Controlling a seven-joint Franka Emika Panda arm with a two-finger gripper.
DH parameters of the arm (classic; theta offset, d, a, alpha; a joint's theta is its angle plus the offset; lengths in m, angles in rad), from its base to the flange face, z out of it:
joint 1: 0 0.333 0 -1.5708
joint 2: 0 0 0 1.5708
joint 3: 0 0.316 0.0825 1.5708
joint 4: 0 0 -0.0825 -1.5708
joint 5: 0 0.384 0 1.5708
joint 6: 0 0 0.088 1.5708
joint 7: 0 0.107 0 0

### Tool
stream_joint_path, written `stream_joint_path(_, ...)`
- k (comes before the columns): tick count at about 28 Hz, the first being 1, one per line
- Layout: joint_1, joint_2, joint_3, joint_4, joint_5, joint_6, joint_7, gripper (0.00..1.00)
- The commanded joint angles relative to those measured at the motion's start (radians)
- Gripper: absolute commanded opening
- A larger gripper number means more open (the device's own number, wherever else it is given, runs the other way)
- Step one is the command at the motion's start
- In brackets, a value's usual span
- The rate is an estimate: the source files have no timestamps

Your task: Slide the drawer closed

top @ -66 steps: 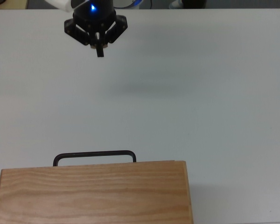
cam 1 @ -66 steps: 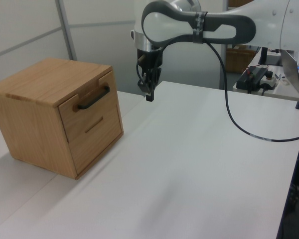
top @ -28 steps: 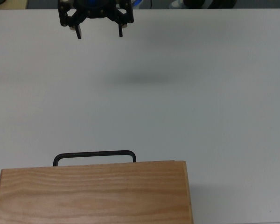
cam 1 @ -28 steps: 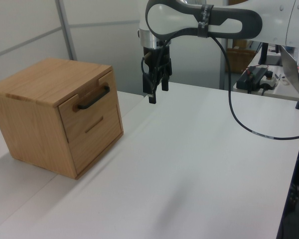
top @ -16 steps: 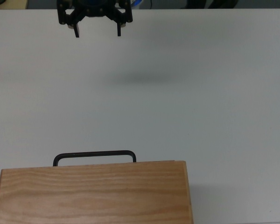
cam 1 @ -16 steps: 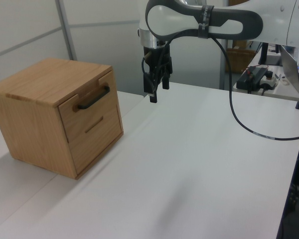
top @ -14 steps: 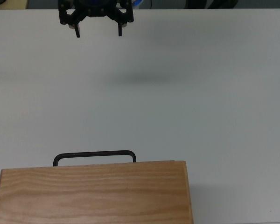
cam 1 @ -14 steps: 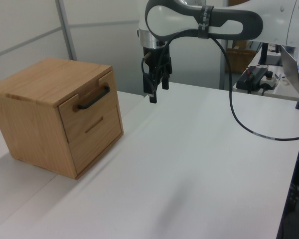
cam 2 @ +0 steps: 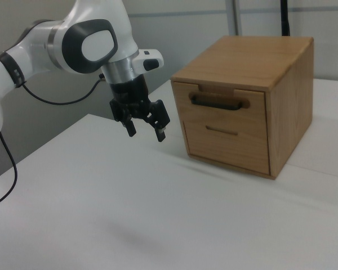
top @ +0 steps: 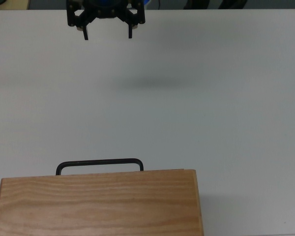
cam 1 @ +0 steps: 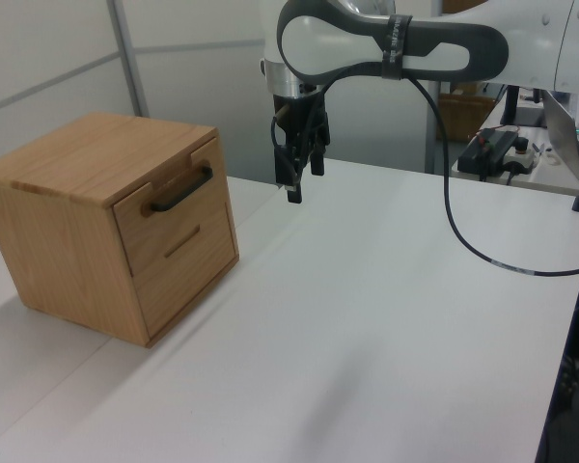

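The fingers (top: 107, 33) have drifted slightly toward the top view's right over the past half-second and now hang spread wide apart, holding nothing, above the white table (top: 211, 113), well apart from the drawer (cam 1: 170, 204). The drawer sits in the upper front of the wooden cabinet (cam 2: 253, 84), its black handle (top: 99, 162) facing the arm. No writing is readable.
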Motion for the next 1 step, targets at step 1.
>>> stream_joint_path(1, 0.008, -0.021, 0.0, -0.016, -0.011, -0.02, 0.02, 1.0)
